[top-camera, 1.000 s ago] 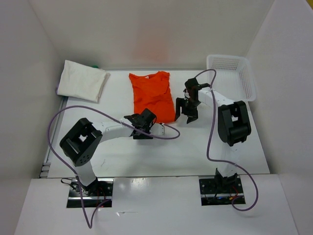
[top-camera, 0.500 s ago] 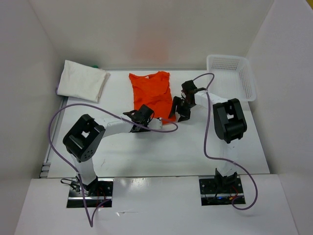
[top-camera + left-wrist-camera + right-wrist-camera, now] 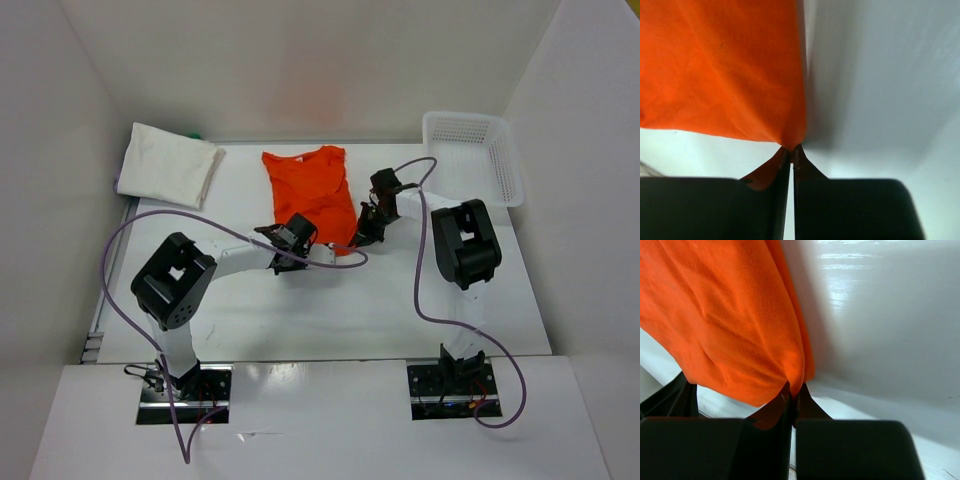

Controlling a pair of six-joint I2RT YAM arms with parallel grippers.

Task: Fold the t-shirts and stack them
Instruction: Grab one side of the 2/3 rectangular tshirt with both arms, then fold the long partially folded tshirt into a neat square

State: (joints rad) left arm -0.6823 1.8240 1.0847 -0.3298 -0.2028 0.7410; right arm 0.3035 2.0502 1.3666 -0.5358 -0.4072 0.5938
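The orange-red t-shirt [image 3: 312,188] lies flat in the middle of the table, collar toward the back wall. My left gripper [image 3: 297,229] is at its near left corner and my right gripper [image 3: 366,230] at its near right corner. In the left wrist view the gripper [image 3: 791,149] is shut on the corner of the orange cloth [image 3: 720,70]. The right wrist view shows the other gripper [image 3: 794,390] shut on a pinched fold of the orange hem [image 3: 735,320]. A folded white t-shirt [image 3: 168,165] lies at the back left, with a speck of green [image 3: 193,134] behind it.
A white mesh basket [image 3: 476,152] stands at the back right corner. White walls enclose the table on three sides. Purple cables loop from both arms over the near part of the table [image 3: 390,300].
Both grippers moved in to the shirt's near corners and went from open to shut on the cloth. The shirt itself has barely shifted.
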